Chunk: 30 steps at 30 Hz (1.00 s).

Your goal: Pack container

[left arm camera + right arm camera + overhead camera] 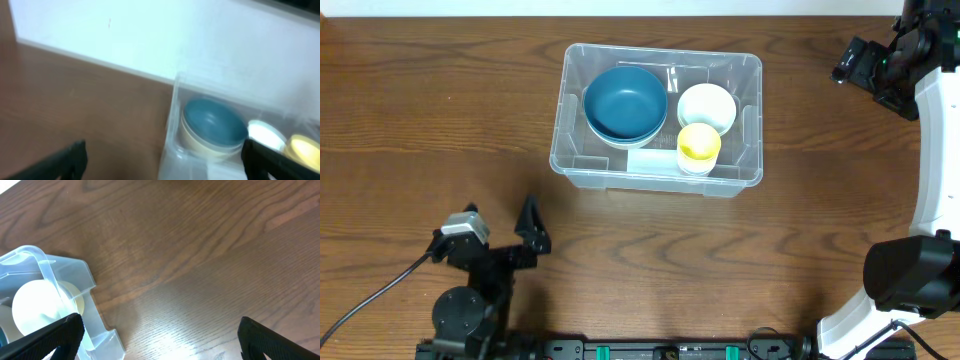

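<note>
The clear plastic container (740,180) stands on the wooden table at the back middle. Inside it are a blue bowl (625,102) stacked on a pale one, a white bowl (707,106) and a yellow bowl (699,143). My left gripper (520,225) is open and empty near the front left, well short of the container. In the left wrist view (162,160) the container (172,120) with the blue bowl (214,121) lies ahead, blurred. My right gripper (850,62) is open and empty, raised at the far right. In the right wrist view (160,340) the container's corner (75,272) and the white bowl (35,305) show at left.
A whitish label patch (652,160) lies on the container's floor. A black cable (370,295) trails from the camera on the left gripper at the front left. A white wall (200,35) runs behind the table's far edge. Bare wood (210,255) lies under the right gripper.
</note>
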{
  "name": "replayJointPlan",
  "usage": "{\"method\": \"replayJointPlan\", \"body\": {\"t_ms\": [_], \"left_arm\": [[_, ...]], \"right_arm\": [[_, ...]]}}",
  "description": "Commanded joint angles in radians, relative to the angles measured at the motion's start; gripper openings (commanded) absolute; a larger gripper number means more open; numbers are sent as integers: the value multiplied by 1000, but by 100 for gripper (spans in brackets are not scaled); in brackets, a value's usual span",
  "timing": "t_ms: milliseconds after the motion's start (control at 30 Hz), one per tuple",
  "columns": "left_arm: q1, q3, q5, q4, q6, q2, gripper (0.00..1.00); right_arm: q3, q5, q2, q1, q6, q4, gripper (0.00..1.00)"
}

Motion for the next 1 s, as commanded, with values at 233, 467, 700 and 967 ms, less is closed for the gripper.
{"method": "replayJointPlan", "body": {"t_ms": [233, 467, 700, 967], "left_arm": [[32, -312, 51, 492, -1, -21, 98], [51, -343, 51, 446, 0, -97, 98], [56, -354, 51, 359, 0, -132, 98], [56, -381, 51, 227, 26, -132, 98]], "right_arm": [[12, 8, -15, -1, -3, 1, 99], [12, 8, -15, -1, -3, 1, 99], [12, 8, -15, -1, -3, 1, 99], [12, 8, -15, -1, -3, 0, 99]]}}
